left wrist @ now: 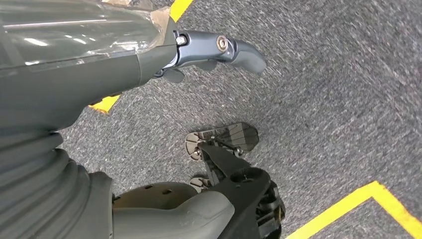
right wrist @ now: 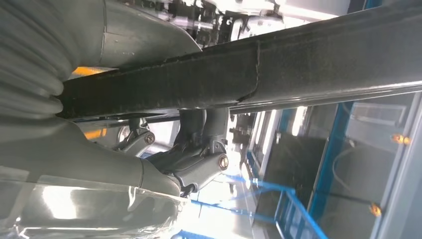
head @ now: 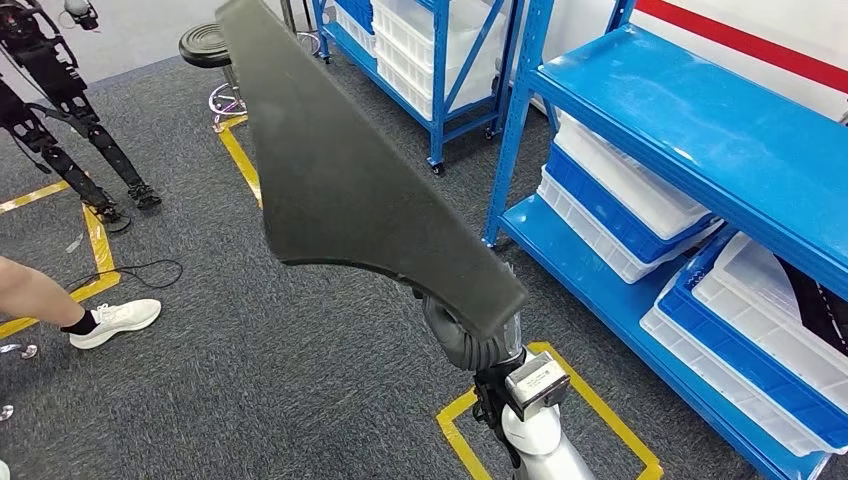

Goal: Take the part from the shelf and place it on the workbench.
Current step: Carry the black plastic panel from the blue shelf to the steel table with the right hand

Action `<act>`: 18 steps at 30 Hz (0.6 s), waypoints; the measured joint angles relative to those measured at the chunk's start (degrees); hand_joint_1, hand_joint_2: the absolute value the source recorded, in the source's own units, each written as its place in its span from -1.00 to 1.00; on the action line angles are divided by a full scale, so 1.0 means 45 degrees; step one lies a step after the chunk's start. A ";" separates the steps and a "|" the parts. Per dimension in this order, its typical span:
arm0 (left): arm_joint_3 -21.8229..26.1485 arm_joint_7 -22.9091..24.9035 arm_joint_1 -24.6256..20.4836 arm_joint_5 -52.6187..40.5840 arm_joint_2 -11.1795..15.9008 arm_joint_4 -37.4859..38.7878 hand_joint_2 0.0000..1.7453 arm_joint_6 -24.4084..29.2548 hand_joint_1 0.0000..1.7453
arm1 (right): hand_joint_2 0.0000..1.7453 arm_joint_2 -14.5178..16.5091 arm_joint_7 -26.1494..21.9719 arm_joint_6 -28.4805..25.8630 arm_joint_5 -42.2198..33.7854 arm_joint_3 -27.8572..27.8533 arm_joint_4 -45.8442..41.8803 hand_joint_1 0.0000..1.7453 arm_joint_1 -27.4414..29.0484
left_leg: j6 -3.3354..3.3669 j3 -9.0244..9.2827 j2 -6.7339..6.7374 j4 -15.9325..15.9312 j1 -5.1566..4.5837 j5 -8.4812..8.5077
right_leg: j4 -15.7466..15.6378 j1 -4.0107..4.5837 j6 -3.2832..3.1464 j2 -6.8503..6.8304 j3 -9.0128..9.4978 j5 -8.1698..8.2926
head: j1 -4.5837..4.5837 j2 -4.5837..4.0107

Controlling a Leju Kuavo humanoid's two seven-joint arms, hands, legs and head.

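Note:
The part [head: 350, 170] is a long, flat, dark grey panel with a curved edge. It stands up in front of me and slants away toward the upper left in the head view. My right hand [head: 462, 338] grips its lower end, above the silver wrist. In the right wrist view the part's dark edge [right wrist: 298, 59] crosses the picture, with my right hand [right wrist: 194, 159] wrapped around it. My left hand [left wrist: 99, 99] hangs over the grey carpet with its fingers [left wrist: 234, 50] apart and nothing in it.
A blue shelf [head: 700, 120] with white bins [head: 620, 200] stands on the right, and a second blue rack [head: 440, 60] is further back. At the left are a black stool [head: 205, 42], another robot's legs [head: 60, 100] and a person's white shoe [head: 115, 320]. Yellow floor tape [head: 600, 410] marks the carpet.

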 joint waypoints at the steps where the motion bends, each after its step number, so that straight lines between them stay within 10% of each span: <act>1: 0.0000 -0.0030 0.0011 0.0005 -0.0002 0.0000 1.00 -0.0044 -1.00 | 1.00 0.0017 0.0002 0.0005 0.0009 -0.0002 -0.0010 0.96 0.0008 | 0.0073 0.0034 -0.0113 -0.0073 0.0012 0.0046 | 0.0069 -0.0013 0.0063 0.0071 -0.0012 -0.0065 | 0.0009 -0.0001; 7: 0.0004 -0.0041 -0.0018 -0.0016 -0.0006 0.0000 1.00 -0.0097 -1.00 | 1.00 -0.0038 0.0007 0.0005 0.0124 -0.0090 -0.0087 0.96 0.0248 | 0.0306 0.0089 -0.0942 -0.0242 0.0090 0.0214 | 0.3639 -0.0189 0.0100 0.1199 -0.1719 -0.1524 | 0.0087 -0.0001; 11: 0.0007 0.0030 0.0004 -0.0063 -0.0011 0.0002 1.00 -0.0073 -1.00 | 1.00 -0.0038 0.0014 0.0015 0.0160 -0.0091 -0.0114 0.96 0.0305 | 0.0187 0.0054 -0.1568 -0.0095 0.0090 0.0160 | 0.1068 -0.0390 0.0583 0.1583 -0.0602 -0.0315 | 0.0108 -0.0001; 15: 0.0058 0.0094 0.0043 -0.0123 0.0002 0.0004 1.00 0.0026 -1.00 | 1.00 0.0001 0.0049 0.0054 0.0227 -0.0095 -0.0151 0.96 0.0332 | -0.0126 -0.0124 -0.1887 -0.0002 0.0114 0.0172 | 0.0266 -0.0366 0.0277 0.1657 -0.0240 0.0013 | 0.0107 -0.0001; 18: 0.0146 0.0127 0.0061 -0.0142 0.0001 0.0005 1.00 0.0094 -1.00 | 1.00 0.0094 0.0055 0.0064 0.0220 -0.0113 -0.0163 0.96 0.0322 | -0.0289 -0.0463 -0.1308 0.0681 0.0154 -0.0261 | 0.0207 -0.0399 -0.0022 0.1369 -0.0206 0.0077 | 0.0033 -0.0001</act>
